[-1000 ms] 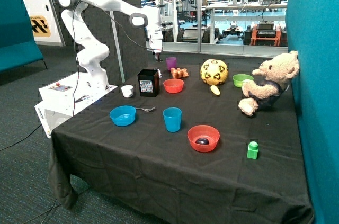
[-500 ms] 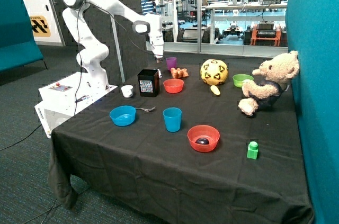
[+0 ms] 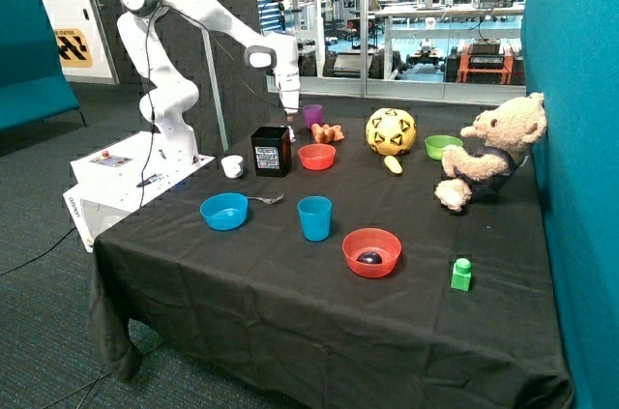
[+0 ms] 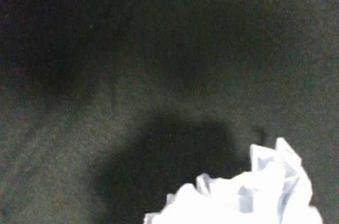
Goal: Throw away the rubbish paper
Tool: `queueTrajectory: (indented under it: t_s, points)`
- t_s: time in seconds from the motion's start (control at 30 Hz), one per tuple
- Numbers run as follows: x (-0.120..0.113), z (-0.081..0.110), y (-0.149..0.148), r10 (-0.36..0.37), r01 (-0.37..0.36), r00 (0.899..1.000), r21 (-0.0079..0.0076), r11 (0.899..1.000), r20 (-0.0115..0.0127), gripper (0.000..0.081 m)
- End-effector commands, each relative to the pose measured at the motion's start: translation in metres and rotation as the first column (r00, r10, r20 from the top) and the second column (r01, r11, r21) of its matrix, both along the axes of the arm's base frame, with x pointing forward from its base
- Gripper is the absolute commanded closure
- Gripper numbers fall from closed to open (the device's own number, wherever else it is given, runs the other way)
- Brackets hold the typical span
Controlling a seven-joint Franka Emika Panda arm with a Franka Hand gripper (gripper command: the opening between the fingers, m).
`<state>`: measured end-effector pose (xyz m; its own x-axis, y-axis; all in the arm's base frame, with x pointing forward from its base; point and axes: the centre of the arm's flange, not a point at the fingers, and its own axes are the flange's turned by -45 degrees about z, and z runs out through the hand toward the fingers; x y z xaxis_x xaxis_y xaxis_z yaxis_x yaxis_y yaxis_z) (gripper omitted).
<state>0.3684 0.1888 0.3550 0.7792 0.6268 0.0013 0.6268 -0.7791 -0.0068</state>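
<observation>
The gripper (image 3: 289, 109) hangs low over the far side of the table (image 3: 290, 332), just behind the black box (image 3: 272, 151) and beside the purple cup (image 3: 312, 115). In the wrist view the paper (image 4: 249, 195) fills a corner of the frame, a white crumpled ball lying on the black cloth with its shadow beside it. In the outside view it seems to be the small white speck by the box's far edge, but that is hard to confirm. Neither view shows the fingers, so whether they are spread or pressed together cannot be told.

The step in hand looks like the approach for the pick; nothing shows the paper gripped yet. To do it well, the arm should centre the ball between the fingers, since it sits off to one edge of the wrist view, then descend straight down and stop short of pressing into the cloth. Crumpled paper is light and springy, so a firm close across its widest part should suit. The box, probably the bin, stands near enough to clip on the lift.

The cloth is black and drapes to the floor. On it also stand 1 white cup (image 3: 232, 165), 1 blue bowl (image 3: 223, 211), 1 blue cup (image 3: 314, 218), 2 red bowls, a ball (image 3: 391, 131) and a teddy bear (image 3: 488, 151). Behind are glass walls onto a workshop; teal panels flank the table.
</observation>
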Motion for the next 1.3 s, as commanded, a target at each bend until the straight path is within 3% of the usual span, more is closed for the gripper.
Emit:
queueTrajectory:
  t_s: [0.0,0.43,1.27]
  points:
    - [-0.004,-0.022,0.002,-0.042,0.042,0.999,-0.0061,0.999,0.0032,0.0000]
    - [-0.011,-0.044,0.002,-0.051,0.051,0.999,-0.0061,0.999,0.0032,0.0000]
    - [-0.016,-0.043,-0.010,-0.050,0.050,0.999,-0.0061,0.999,0.0032,0.0000]
